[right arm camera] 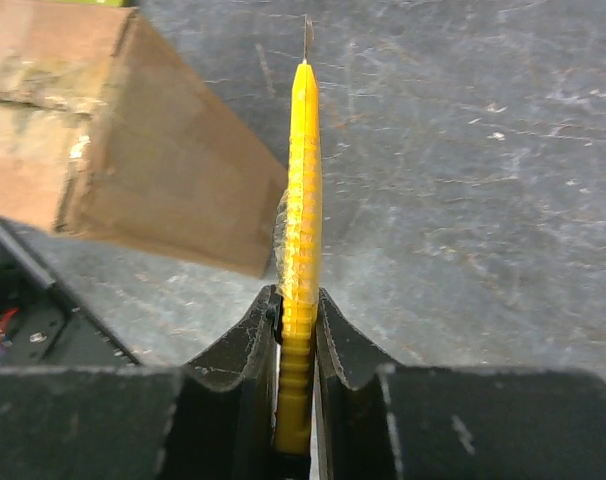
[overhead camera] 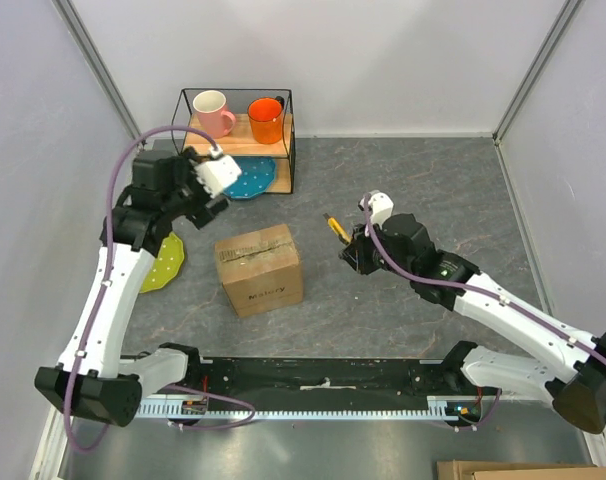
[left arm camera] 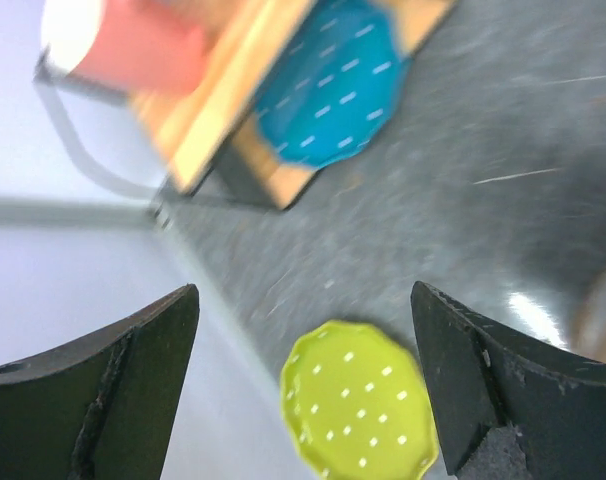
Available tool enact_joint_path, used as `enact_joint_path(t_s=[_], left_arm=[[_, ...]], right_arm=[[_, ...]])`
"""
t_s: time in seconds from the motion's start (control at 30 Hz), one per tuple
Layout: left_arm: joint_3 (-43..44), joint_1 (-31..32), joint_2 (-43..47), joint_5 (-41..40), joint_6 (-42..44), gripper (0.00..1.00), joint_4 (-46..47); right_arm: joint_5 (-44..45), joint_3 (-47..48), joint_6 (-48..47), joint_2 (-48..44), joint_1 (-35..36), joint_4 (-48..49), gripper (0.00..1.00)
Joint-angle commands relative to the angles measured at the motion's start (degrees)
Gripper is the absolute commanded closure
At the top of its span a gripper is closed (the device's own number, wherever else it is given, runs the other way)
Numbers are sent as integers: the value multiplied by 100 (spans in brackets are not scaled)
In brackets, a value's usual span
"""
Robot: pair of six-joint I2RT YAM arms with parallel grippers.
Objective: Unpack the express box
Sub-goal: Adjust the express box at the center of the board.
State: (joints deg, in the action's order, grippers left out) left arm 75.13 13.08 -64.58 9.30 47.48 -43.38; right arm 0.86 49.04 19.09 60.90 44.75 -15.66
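The box [overhead camera: 259, 268] sits near the middle of the desk [overhead camera: 413, 170], its top flaps closed, with the seam running roughly left to right across the top. The right hand [overhead camera: 351, 250] hovers just beside the box's right side, pinched narrow on a yellow knife [right arm camera: 305, 200]. The knife's long axis points away from the arm bases, so it crosses the seam's line and does not lie along it. In the wrist view the bare tip reaches past the box's near corner and seems clear of the cardboard. This hand is the nearer one to the seam's right end. The left hand [left arm camera: 305, 300] hangs wide and empty behind and left of the box, above a green plate [left arm camera: 358, 410]
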Motion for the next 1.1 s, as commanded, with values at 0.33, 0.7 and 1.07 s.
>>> enact_joint_path(t_s=[0.33, 0.7, 1.07], left_arm=[[-2195, -1220, -108, -44, -116, 8, 1789], [-2512, -1211, 340, 1888, -301, 11, 875], [-2732, -1203, 858, 2849, -82, 15, -223]], right_arm=[[-703, -1044, 3213, -571, 348, 1696, 100], [1010, -957, 4181, 168, 1422, 2708, 100], [3078, -115, 4016, 1378, 1633, 3455, 100]])
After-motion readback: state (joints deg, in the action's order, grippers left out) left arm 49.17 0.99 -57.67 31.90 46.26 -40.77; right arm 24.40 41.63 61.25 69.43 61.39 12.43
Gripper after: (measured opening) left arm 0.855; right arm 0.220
